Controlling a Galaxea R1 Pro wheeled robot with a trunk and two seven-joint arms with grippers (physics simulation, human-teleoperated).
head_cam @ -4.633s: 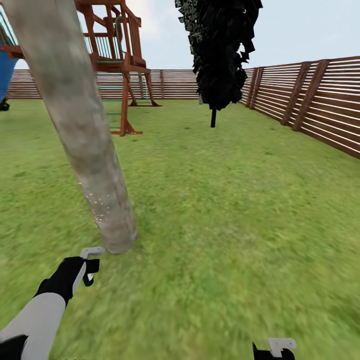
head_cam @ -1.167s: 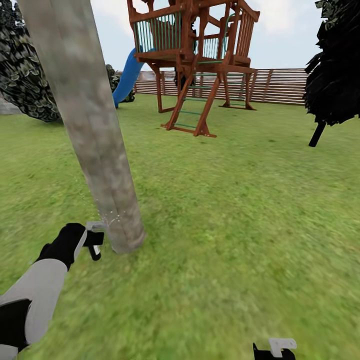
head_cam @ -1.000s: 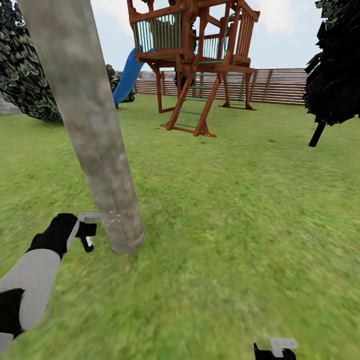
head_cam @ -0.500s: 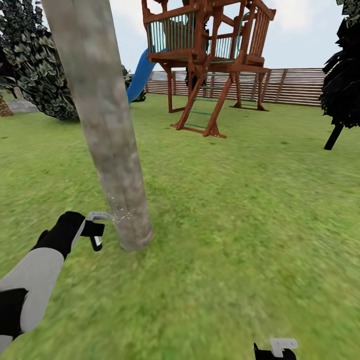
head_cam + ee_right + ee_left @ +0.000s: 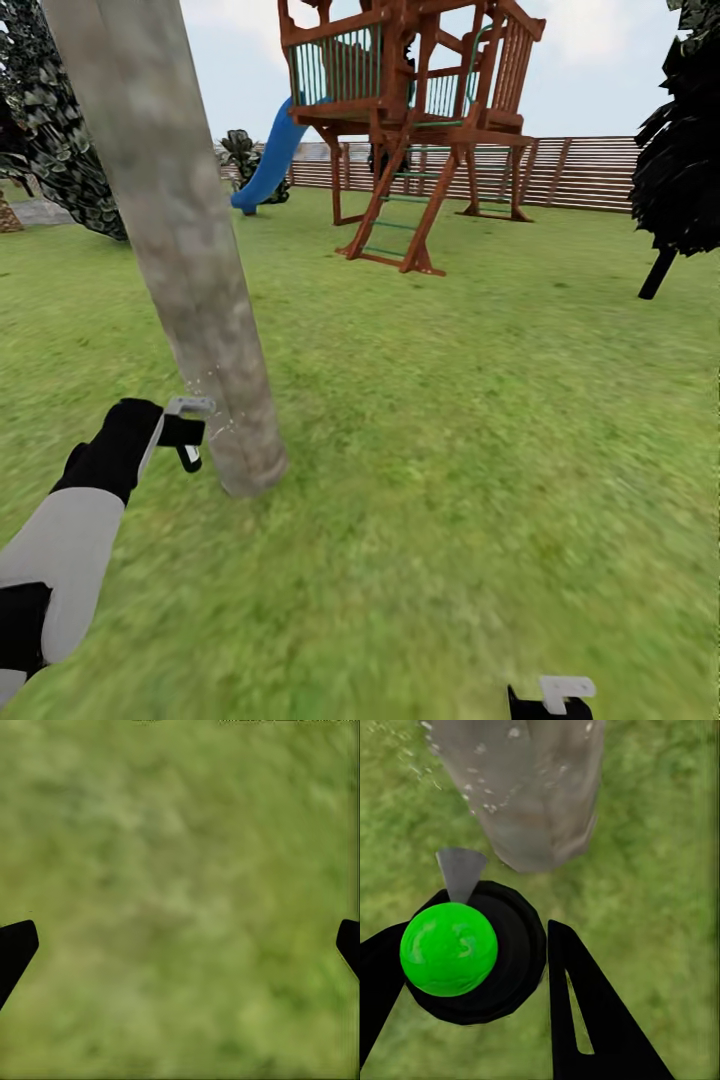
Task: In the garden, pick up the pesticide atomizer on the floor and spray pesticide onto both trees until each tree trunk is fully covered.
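Since half a second before, left gripper [image 5: 178, 432] had lifted slightly along the trunk; the camera had also shifted. Its fingers [image 5: 585, 1020] were clamped on the pesticide atomizer [image 5: 465, 952], whose pale grey nozzle [image 5: 460, 870] sat just beside the tree trunk [image 5: 170, 240]. Whitish pesticide specks [image 5: 484, 799] dotted only the lowest bark; most of the column looked unsprayed, so much coverage remains. Bark: smooth, mottled grey-brown, cylindrical. Atomizer: glossy green dome in a dark round body. Right gripper [image 5: 180, 945] hung spread wide over blurry grass [image 5: 480, 450], holding nothing.
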